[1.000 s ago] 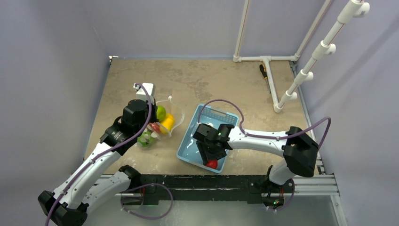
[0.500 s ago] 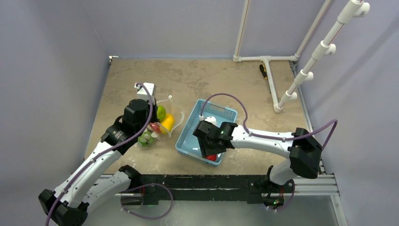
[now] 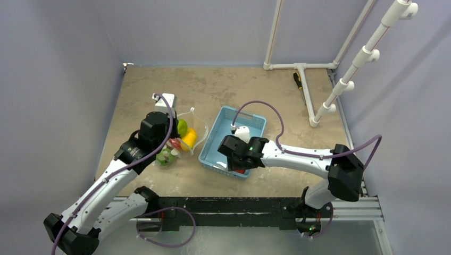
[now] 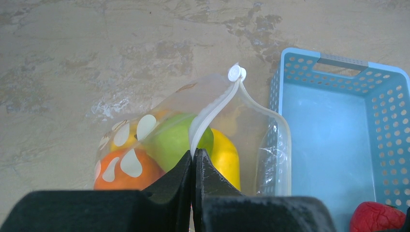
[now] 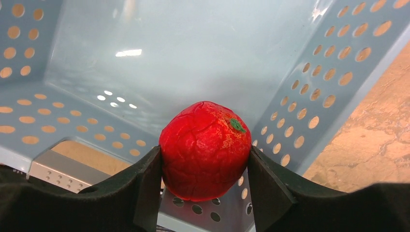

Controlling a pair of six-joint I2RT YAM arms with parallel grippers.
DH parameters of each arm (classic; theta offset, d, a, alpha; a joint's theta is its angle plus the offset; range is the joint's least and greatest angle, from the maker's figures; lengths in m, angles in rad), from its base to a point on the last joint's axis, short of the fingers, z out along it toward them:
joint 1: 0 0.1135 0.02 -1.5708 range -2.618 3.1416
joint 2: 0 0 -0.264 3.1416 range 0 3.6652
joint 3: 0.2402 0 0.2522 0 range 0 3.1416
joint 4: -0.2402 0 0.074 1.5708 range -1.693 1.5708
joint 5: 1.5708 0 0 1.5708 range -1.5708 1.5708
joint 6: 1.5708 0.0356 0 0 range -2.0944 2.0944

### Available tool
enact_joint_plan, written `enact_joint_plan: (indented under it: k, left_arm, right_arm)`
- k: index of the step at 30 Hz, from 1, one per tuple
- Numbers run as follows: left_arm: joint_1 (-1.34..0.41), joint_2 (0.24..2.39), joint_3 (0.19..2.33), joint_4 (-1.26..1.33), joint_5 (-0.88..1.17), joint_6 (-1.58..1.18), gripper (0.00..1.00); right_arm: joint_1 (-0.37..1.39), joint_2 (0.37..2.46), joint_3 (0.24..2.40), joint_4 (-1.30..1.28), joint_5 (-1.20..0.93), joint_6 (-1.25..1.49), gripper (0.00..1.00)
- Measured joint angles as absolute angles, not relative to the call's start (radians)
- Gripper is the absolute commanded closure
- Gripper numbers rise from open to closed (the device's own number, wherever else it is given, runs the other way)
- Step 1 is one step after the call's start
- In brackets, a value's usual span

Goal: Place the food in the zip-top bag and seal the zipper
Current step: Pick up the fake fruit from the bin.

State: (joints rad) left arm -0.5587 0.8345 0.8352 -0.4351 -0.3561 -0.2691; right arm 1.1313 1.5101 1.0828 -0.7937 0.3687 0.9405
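The dotted zip-top bag (image 4: 270, 145) lies left of the light-blue basket, its mouth open toward the basket; it also shows in the top view (image 3: 198, 123). Inside are a green fruit (image 4: 171, 140), a yellow fruit (image 4: 226, 159) and an orange fruit (image 4: 125, 171). My left gripper (image 4: 194, 157) is shut on the whitish zipper strip (image 4: 212, 116), holding the mouth up. My right gripper (image 5: 203, 162) is shut on a red fruit (image 5: 203, 147), held just above the basket's near corner; a bit of red (image 3: 240, 171) shows under the wrist in the top view.
The light-blue perforated basket (image 3: 234, 114) sits mid-table, tilted, beside the bag; it also fills the right wrist view (image 5: 183, 53). A white box (image 3: 165, 101) is part of the left wrist. A white pipe frame (image 3: 300, 66) and a dark tool (image 3: 299, 82) stand at the back right.
My right gripper has stayed closed on the red fruit in the basket's near end and shifted slightly left and back; the basket has slid and turned with it. The left arm has not moved.
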Motion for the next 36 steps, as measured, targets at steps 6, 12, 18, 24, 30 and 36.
enact_joint_plan:
  k: [6,12,18,24,30,36]
  left_arm:
    - [-0.559,0.836,0.836,-0.435,-0.358,-0.269,1.0]
    - [-0.559,0.842,0.836,-0.435,-0.36,-0.269,1.0]
    - [-0.559,0.845,0.836,-0.435,-0.36,-0.269,1.0]
    - [-0.559,0.847,0.836,-0.435,-0.361,-0.269,1.0]
    - [-0.559,0.85,0.835,-0.435,-0.363,-0.269,1.0]
    - [-0.559,0.852,0.836,-0.435,-0.363,-0.269,1.0]
  right_arm:
    - [1.131,1.51,1.083,-0.793,0.435,1.008,0.8]
    - [1.131,1.517,1.082,-0.793,0.482,1.081,0.82]
    - [1.131,1.622,1.081,-0.787,0.547,1.143,0.83]
    - [1.131,1.646,1.089,-0.793,0.59,1.176,0.83]
    - [1.131,1.61,1.164,-0.794,0.616,1.177,0.82]
    - [1.129,1.577,1.29,-0.793,0.658,1.158,0.82]
